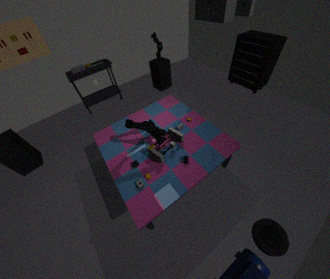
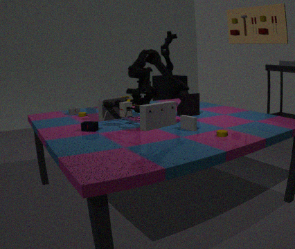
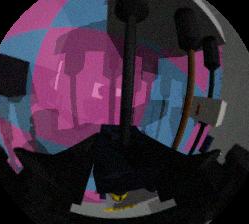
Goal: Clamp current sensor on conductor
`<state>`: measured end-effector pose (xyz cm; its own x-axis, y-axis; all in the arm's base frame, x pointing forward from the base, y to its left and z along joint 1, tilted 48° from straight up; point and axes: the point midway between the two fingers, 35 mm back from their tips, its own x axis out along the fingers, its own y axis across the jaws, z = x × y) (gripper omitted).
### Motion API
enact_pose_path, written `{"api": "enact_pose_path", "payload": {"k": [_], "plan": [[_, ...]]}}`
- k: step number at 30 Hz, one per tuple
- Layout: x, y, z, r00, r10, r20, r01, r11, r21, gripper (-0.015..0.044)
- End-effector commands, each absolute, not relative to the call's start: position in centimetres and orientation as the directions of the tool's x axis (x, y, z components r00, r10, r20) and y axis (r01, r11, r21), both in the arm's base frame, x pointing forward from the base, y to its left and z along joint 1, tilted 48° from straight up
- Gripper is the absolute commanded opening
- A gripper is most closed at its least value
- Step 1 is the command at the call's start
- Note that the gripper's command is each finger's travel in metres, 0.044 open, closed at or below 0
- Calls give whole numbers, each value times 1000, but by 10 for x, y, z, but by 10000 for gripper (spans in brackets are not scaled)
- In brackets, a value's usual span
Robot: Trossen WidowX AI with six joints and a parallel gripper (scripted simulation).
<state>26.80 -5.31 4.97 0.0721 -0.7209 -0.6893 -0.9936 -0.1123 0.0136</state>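
My gripper (image 1: pixel 159 138) (image 2: pixel 140 102) (image 3: pixel 120 136) is low between two upright grey end plates (image 1: pixel 156 155) (image 2: pixel 158 117). It is shut on the dark current sensor (image 3: pixel 115 167), which shows between the black fingers in the wrist view. A black conductor (image 3: pixel 129 75) runs down to the sensor and meets it. A brown conductor (image 3: pixel 190 85) and another black conductor (image 3: pixel 212 80) run to the right of it. The sensor's arrow, its latch and the far side of its jaws are hidden. The LOAD marking is too dark and small to read in any view.
A pale block (image 2: pixel 188 122) and a yellow disc (image 2: pixel 221 133) stand near the front plate. A black block (image 1: pixel 185 160) (image 2: pixel 89 126), another black block (image 1: pixel 135 163), a grey block (image 1: pixel 139 184) and a second yellow disc (image 1: pixel 148 176) (image 2: pixel 82 114) lie around the fixture.
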Motion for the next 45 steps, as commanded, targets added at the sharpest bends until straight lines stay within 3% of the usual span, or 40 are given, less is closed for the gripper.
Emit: {"api": "enact_pose_path", "payload": {"k": [1, 9, 14, 42, 45], "plan": [[268, -53, 50, 72, -721, -689, -994, -112, 14, 166], [268, -53, 50, 72, -721, -689, -994, -112, 14, 112], [268, -51, 51, 120, -714, -689, -989, -148, -18, 0], [267, -56, 47, 62, -722, -689, -994, -107, 23, 0], [267, -53, 49, 63, -722, -689, -994, -108, 22, 79]]}}
